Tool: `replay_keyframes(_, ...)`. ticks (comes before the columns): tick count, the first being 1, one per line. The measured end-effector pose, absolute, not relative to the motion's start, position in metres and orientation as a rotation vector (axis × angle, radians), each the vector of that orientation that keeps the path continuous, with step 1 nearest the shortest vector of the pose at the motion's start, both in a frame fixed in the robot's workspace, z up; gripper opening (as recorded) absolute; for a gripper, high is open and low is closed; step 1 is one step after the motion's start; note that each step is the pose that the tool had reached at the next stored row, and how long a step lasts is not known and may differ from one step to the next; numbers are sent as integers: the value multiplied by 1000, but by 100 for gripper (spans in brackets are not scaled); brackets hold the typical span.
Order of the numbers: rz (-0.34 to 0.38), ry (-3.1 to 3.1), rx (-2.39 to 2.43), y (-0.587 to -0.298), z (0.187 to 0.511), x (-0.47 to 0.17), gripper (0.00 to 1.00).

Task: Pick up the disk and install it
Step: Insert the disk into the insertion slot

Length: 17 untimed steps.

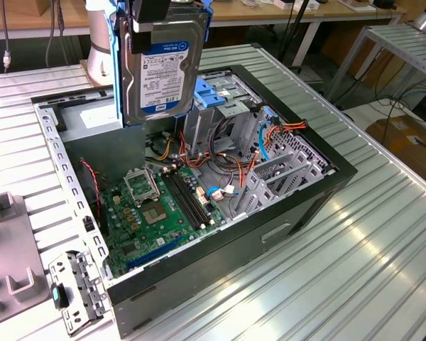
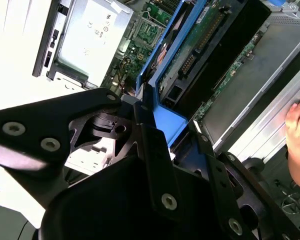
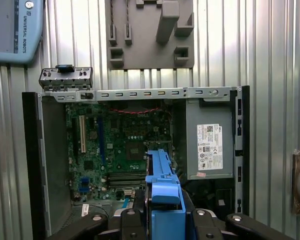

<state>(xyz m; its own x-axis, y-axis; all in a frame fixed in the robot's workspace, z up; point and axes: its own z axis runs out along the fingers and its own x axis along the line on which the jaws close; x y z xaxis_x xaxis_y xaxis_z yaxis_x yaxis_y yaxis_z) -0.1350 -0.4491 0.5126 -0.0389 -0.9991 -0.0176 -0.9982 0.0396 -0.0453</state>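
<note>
The disk (image 1: 160,67) hangs upright above the open computer case (image 1: 298,213), its labelled face towards the exterior view, its bright blue carrier running down both sides. My gripper (image 1: 163,10) is shut on its top end. It floats over the back of the case, just beside the grey drive cage with the blue clip (image 1: 214,94). In both wrist views the blue carrier (image 2: 165,117) (image 3: 162,195) sits clamped between my dark fingers (image 2: 150,150). The disk's circuit-board side (image 2: 200,45) faces away from the exterior view.
Inside the case lie the green motherboard (image 1: 156,206), bundled cables (image 1: 234,167) and a silver power supply (image 3: 210,145). A grey fixture plate (image 3: 150,32) and a small bracket (image 1: 74,288) rest on the ribbed table. A person's hand (image 2: 297,130) is beside the case.
</note>
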Motion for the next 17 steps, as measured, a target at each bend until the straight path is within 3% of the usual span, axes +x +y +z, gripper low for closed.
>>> replay_keyframes(10,-32,2233,-2147,-452,513,-135,37)
replay_keyframes(17,-32,2233,-2147,-486,512,-135,37)
